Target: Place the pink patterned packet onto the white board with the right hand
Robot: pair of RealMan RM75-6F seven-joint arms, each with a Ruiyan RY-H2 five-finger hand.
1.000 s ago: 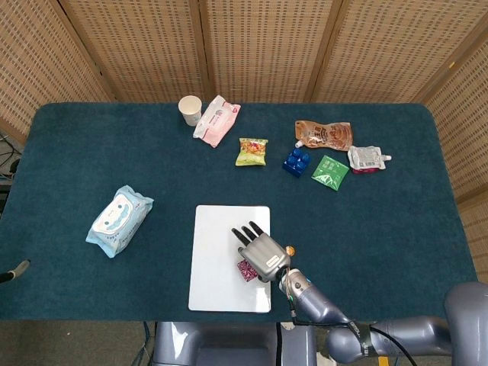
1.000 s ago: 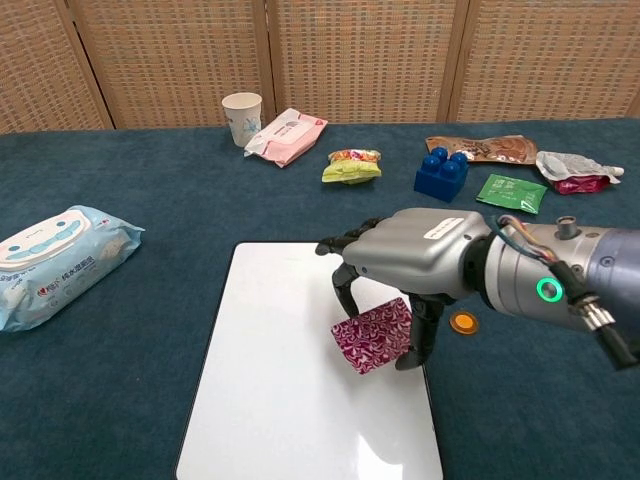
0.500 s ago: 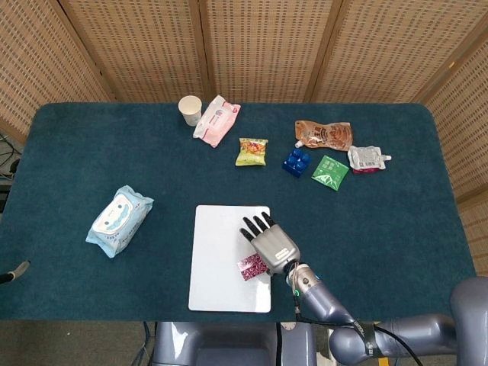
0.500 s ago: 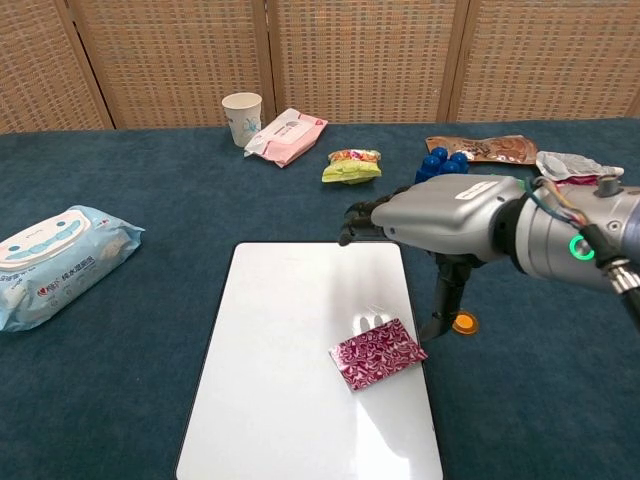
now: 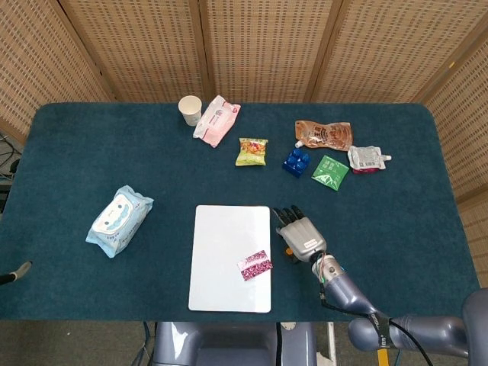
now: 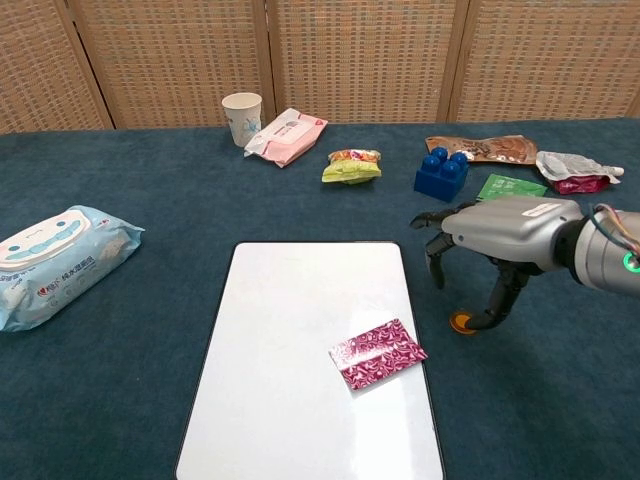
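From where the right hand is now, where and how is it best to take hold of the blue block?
Probably by its two flat side walls, coming down from above. The blue block stands upright, studs on top, with free space around it; the green packet lies beside it, and the right hand hangs open nearby.

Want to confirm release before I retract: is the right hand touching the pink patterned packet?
Apart. Chest view shows the right hand off to the side over the cloth, with bare cloth between it and the pink patterned packet.

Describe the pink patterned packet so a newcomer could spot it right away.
Start at the white board near the table's front edge. The pink patterned packet lies flat near the board's right edge, just left of the open right robot hand. It is the only thing on the board, small with magenta swirls.
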